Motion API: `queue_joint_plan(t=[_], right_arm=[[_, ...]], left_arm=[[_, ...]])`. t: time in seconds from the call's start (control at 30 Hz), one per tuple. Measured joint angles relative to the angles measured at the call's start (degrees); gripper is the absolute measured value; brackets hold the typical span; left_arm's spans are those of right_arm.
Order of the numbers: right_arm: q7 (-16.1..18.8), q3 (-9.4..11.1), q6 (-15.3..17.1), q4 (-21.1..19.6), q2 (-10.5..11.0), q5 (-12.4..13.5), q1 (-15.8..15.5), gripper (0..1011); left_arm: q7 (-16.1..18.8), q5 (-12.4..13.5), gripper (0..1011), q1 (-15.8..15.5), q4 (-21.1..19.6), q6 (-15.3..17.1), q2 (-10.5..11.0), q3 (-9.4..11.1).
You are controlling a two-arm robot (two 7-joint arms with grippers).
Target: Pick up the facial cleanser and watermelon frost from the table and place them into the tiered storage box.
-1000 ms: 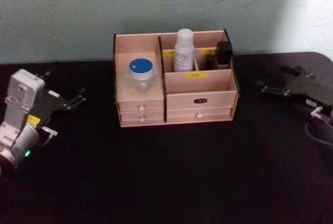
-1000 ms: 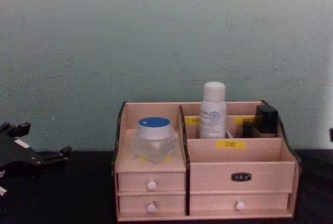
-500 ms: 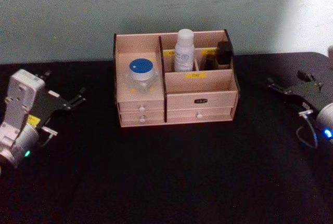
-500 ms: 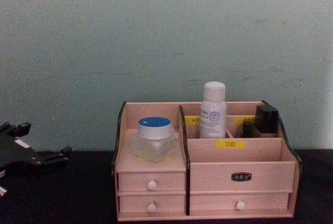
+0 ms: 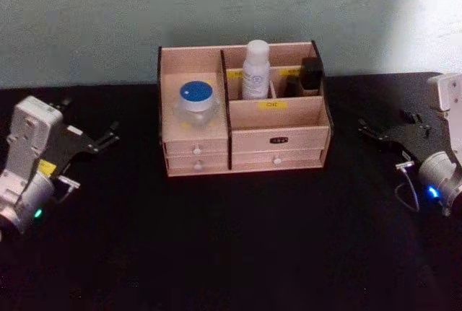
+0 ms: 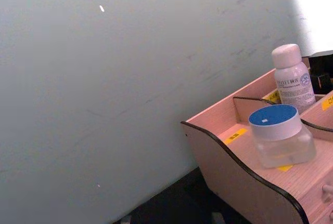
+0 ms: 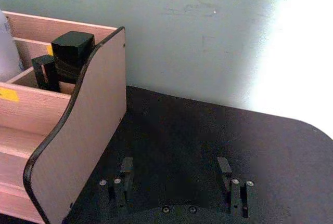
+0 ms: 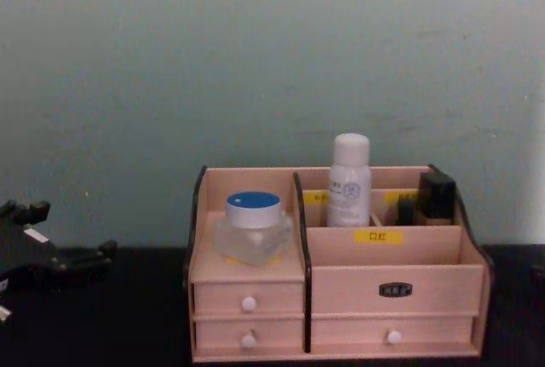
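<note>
The facial cleanser (image 5: 255, 69), a slim white bottle, stands upright in a rear compartment of the tiered storage box (image 5: 278, 139). The watermelon frost (image 5: 195, 102), a clear jar with a blue lid, rests on the box's left tier above two small drawers. Both also show from the side: the cleanser (image 8: 349, 181) and the jar (image 8: 253, 226). My left gripper (image 5: 90, 120) is open and empty over the table, well left of the box. My right gripper (image 7: 175, 169) is open and empty, right of the box's side wall (image 7: 83, 130).
Small dark bottles (image 5: 310, 73) stand in the box's rear right compartment. The box sits at the back of a black table (image 5: 238, 239) against a pale green wall (image 8: 255, 60). Bare tabletop lies in front and to both sides.
My right arm has swung round and come down lower, its white wrist now showing. The left arm, box, bottle and jar have not moved.
</note>
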Motion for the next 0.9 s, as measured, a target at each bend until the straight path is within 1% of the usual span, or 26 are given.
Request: queue_joint_plan(t=[0.9], right_arm=[[-0.21,-0.17,0.21,-0.29,0.17,0.03,-0.12,1000]], left_arm=[[0.00,0.00,1001,0.00,0.00,0.00,0.00,0.00]])
